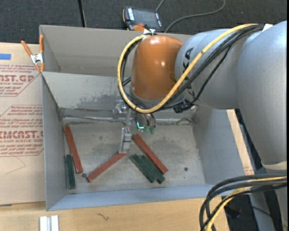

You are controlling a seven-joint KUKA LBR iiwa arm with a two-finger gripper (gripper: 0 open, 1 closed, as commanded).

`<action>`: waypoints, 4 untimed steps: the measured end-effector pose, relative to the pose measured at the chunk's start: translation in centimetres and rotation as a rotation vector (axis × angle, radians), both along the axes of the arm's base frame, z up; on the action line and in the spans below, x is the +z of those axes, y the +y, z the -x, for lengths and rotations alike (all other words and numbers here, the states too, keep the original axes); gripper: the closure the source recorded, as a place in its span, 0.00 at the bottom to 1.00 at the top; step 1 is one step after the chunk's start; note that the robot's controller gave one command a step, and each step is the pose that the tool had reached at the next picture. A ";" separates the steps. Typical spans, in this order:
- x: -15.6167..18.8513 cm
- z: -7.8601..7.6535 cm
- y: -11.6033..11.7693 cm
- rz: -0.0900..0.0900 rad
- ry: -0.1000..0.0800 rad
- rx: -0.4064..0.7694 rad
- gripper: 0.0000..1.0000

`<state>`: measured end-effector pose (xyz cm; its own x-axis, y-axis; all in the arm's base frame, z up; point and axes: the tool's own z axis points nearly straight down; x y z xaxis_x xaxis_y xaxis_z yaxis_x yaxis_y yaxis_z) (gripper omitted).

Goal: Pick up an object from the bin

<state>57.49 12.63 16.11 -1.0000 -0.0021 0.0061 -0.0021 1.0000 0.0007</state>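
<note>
While the gripper (pixel 126 146) hangs low in the bin (pixel 53 129), its tip at the upper end of a slanting red-brown stick (pixel 106 166) at mid-floor, we judge the approach to be the step in hand; we cannot tell how far the claw is open. Next we expect closing on that end, then lifting clear of the second red-brown stick (pixel 151 156) just beside it
</note>
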 end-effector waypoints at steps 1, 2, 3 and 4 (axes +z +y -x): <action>-9.3 3.6 -0.8 -0.001 -0.003 0.341 0.00; -9.2 3.5 -0.8 -0.002 -0.006 0.340 1.00; -9.1 -2.0 2.0 -0.002 -0.012 0.667 1.00; 5.5 -0.5 -0.3 0.000 -0.017 0.595 1.00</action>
